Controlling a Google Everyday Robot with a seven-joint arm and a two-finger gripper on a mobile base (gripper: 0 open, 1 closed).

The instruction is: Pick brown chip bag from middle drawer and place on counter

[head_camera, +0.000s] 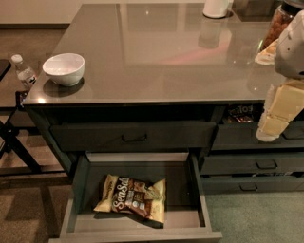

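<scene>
The brown chip bag [133, 198] lies flat on the floor of the open middle drawer [78, 190], a little left of centre, with its "Sea Salt" script facing up. The drawer is pulled far out below the counter [156, 52]. My gripper [270, 130] hangs at the right edge of the view, in front of the right-hand drawers. It is well above and to the right of the bag and holds nothing that I can see. The white arm housing above it covers part of the counter's right edge.
A white bowl [63, 68] stands at the counter's front left corner. A white cylinder [217, 7] and a clear jar of orange-brown snacks [280, 23] stand at the back right. A water bottle [23, 71] stands left of the counter. A shut handled drawer [133, 136] is above the open one.
</scene>
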